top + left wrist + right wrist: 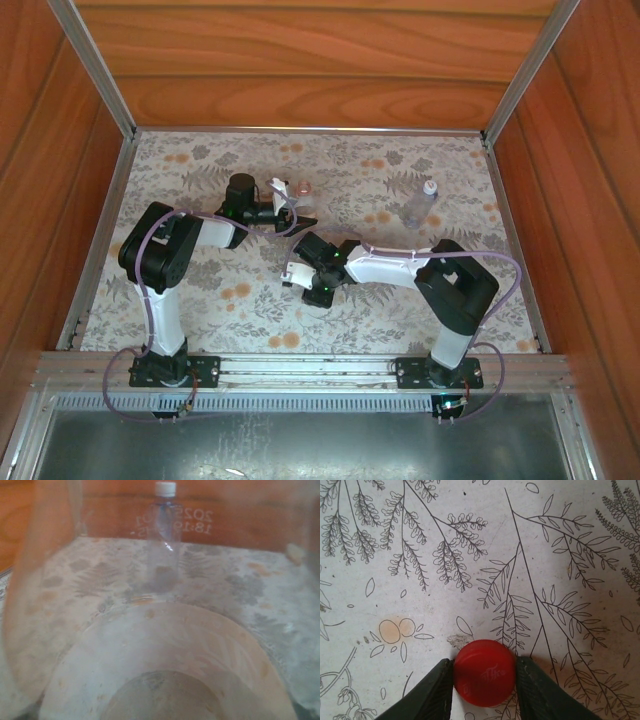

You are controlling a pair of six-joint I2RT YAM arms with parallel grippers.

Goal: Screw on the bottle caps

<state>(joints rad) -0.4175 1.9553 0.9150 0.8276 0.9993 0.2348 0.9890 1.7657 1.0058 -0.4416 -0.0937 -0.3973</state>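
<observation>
R gripper [484,663] pinches red cap [484,676] on floral cloth [420,540], well left of capped bottle [420,203], nearer bases. L gripper [288,208] clamps clear bottle [286,189], also left of capped bottle; R forearm [385,265] lies near-side of it.

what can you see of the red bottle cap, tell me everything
The small round bright red plastic bottle cap lies flat on the white leaf-print tablecloth. Its smooth, slightly glossy top faces the right wrist camera, with a faint embossed logo near the middle. It is on no bottle. The right gripper has it between its two dark fingers, one against each side. Nothing else touches it.
</observation>
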